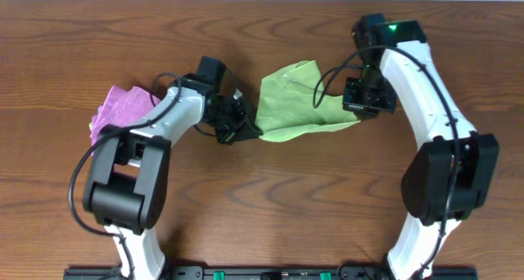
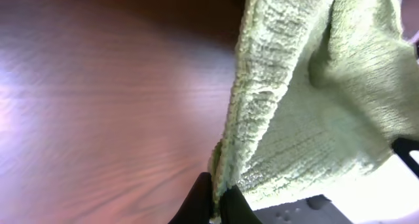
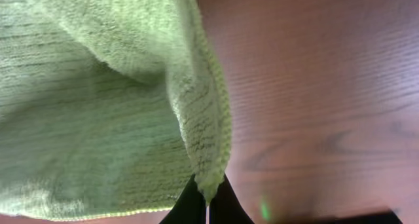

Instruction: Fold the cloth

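While both hands gripped it, the light green cloth (image 1: pixel 296 100) was spread between them over the middle of the wooden surface (image 1: pixel 270 206), nearer the far edge than the near one. The left hand (image 1: pixel 248 129) was clamped on the cloth's near left corner. In the left wrist view its dark fingers (image 2: pixel 200 201) were closed together on a bunched hem, with the fabric rising away in a thick fold. The right hand (image 1: pixel 359 108) was clamped on the cloth's right corner, and its wrist view showed a narrow tip of the knitted edge pinched between the fingertips. Between the two grips the fabric was creased, and whether its middle touched the surface could not be told. A crumpled pink cloth (image 1: pixel 121 110) lay toward the left edge, beside the left arm (image 1: pixel 164 116) and well apart from the green one.
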